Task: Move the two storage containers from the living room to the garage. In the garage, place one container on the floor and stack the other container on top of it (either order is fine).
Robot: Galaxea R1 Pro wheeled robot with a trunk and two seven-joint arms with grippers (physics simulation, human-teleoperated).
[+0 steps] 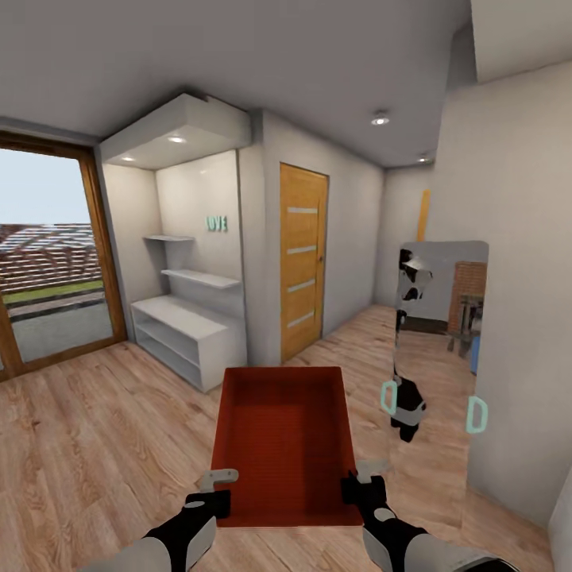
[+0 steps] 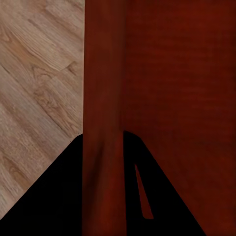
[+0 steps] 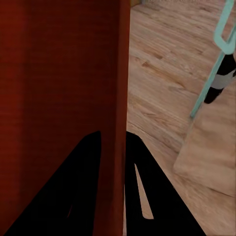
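- One storage container (image 1: 284,433) in sight, orange-red, open top up, carried level between my two arms above the wood-plank floor (image 1: 95,429).
- Its long axis runs straight away from me, far short end pointing toward the wooden door (image 1: 302,270); near short end sits between my wrists.
- Left gripper (image 1: 213,491): clenched on the container's left wall near the close corner. In the left wrist view the red wall (image 2: 103,98) runs down between my two dark fingers (image 2: 59,196).
- Right gripper (image 1: 359,481): grasping the right wall the same way; in the right wrist view the wall (image 3: 115,98) is pinched between the fingers (image 3: 73,187).
- Writing: teal letters (image 1: 217,224) on the alcove wall left of the door, reading "LOVE".
- Left of the door: one white shelving unit (image 1: 187,330), two floating shelves above it.
- Right of the door: one mirror (image 1: 441,349) with two teal handles.
- Far left of the door: one glass door (image 1: 48,254) in a wood frame.
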